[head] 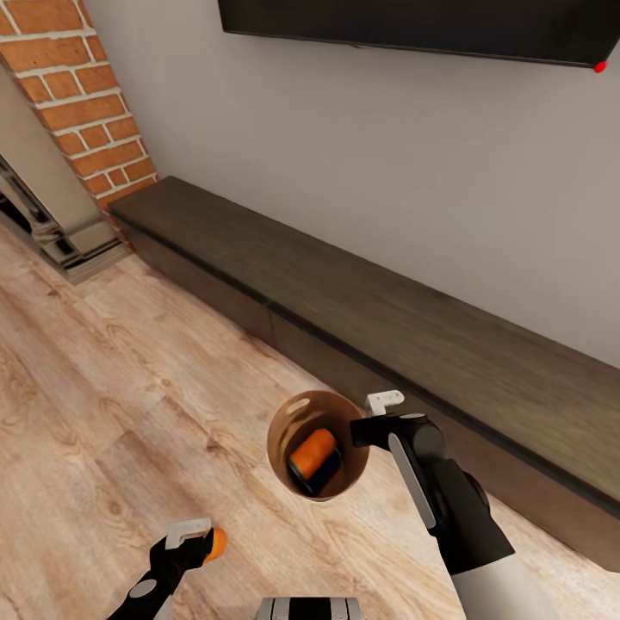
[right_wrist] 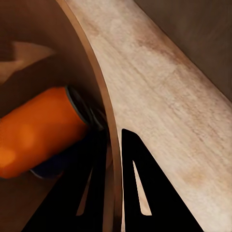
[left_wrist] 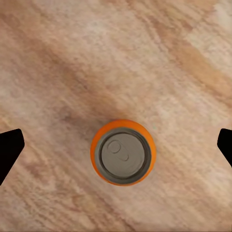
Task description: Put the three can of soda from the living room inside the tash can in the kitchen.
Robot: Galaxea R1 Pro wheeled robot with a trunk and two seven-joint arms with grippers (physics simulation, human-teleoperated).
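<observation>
Soda can, upright on the wood floor, sits centred under the left gripper, whose fingers are spread wide. It should drop straight down and close evenly around the can's sides. Further right, the right gripper pinches the trash can's rim; a second can lies inside. Whether a third can hides beneath it is hard to tell.

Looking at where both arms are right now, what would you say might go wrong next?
The left hand is open around an upright soda can on the floor; an off-centre closure could tip it over. The right hand pinches only the bin wall, so the bin might tilt or slip, spilling the can inside.
</observation>
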